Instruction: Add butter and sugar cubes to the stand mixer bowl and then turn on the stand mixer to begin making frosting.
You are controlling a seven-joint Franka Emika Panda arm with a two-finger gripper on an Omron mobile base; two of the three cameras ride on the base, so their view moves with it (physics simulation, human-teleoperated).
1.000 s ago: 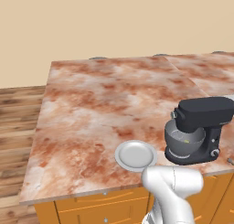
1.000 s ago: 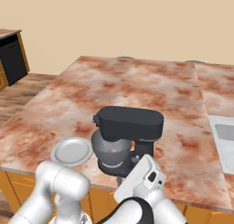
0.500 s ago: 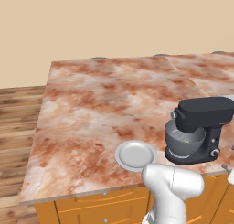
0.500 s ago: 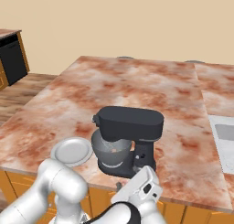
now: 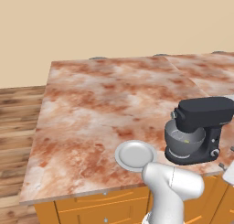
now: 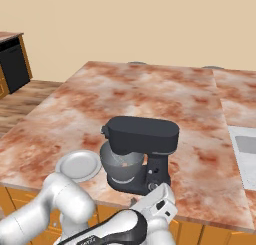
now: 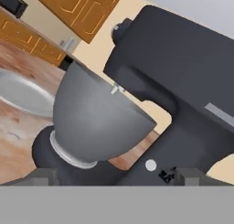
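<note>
Black stand mixer [image 5: 199, 128] with a flat base, upright column and boxy matte head sits near the front edge of the reddish-brown marbled stone counter [image 5: 100, 109]. Its head is lowered over the deep round grey metal bowl [image 5: 184, 142], which rests on the mixer base; the bowl's wall is smooth, with a soft sheen, and narrows to a pale ringed foot in the hand view [image 7: 93, 120]. Something small and pale yellow shows inside the bowl in the left base view; too small to identify. A small round light-coloured knob [image 7: 150, 164] sits low on the mixer's column. Just to the left of the mixer lies a flat round silver-grey plate [image 5: 135, 154], shallow and smooth, close to the bowl but not touching. The gripper [image 7: 116, 176] is held low and close to the mixer's side, aimed at the column; its two dark finger tips [image 7: 42, 175] stand as far apart as they go, with nothing between them. Below the counter are orange wooden cabinet fronts [image 5: 109, 207] with panelled faces.
</note>
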